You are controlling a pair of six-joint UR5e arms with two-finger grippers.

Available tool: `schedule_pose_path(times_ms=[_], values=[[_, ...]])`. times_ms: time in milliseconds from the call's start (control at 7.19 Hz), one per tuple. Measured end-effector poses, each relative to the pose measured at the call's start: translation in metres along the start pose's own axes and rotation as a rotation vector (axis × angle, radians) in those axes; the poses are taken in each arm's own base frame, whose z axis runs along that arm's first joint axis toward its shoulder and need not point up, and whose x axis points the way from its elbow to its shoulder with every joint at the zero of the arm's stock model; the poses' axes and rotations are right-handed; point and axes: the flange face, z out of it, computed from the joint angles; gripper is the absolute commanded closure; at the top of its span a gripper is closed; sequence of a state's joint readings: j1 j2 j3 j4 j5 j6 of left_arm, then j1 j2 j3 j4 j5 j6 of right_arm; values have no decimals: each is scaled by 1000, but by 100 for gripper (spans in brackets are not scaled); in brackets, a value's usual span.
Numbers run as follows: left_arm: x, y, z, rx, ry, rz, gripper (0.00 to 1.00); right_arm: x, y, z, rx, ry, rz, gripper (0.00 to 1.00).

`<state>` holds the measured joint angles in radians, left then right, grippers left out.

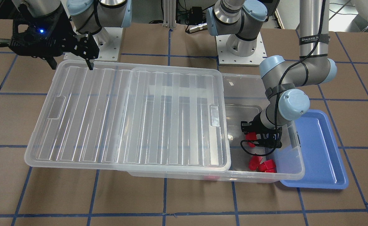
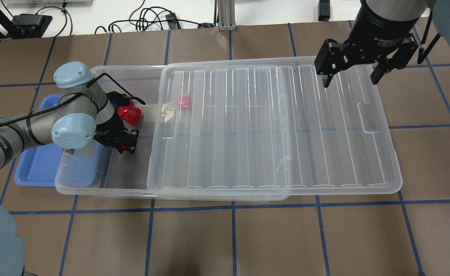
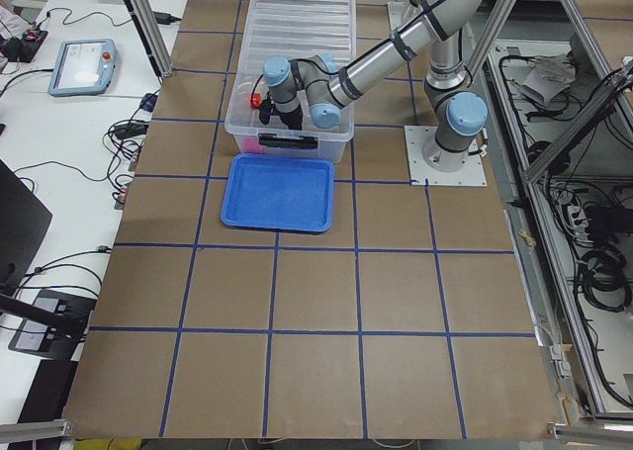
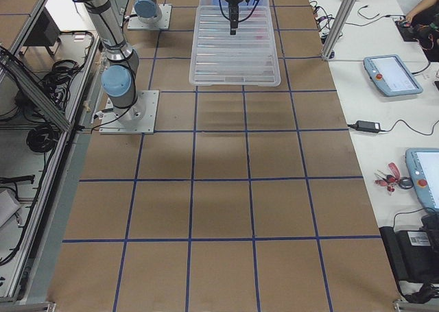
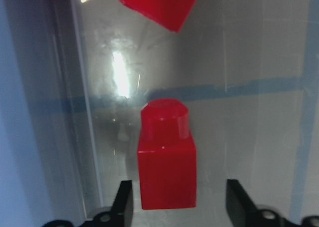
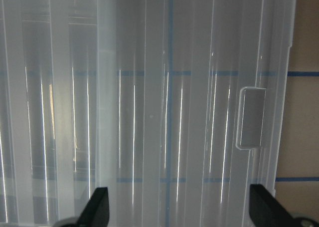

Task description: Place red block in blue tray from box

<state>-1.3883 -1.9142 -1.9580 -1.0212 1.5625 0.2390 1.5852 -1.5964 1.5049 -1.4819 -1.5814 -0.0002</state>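
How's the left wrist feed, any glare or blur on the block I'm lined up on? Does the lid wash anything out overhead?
Left wrist view: the red block between the fingers reads clearly; a white glare patch sits on the box floor just above it. Overhead view: the lid carries streaky reflections, but the block under it still looks red.

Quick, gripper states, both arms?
Left gripper: open around the red block, not clamped.
Right gripper: open, empty, above the lid.
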Motion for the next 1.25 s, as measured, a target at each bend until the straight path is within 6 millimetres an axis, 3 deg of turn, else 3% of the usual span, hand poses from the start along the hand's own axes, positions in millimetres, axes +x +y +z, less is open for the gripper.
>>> schedule_pose_path(times_ms=[557, 1252], values=[[4, -5, -51, 43, -2, -25, 100, 0, 1, 0, -1, 2, 1, 0], [3, -3, -182, 63, -11, -49, 100, 0, 1, 0, -3, -1, 0, 0]])
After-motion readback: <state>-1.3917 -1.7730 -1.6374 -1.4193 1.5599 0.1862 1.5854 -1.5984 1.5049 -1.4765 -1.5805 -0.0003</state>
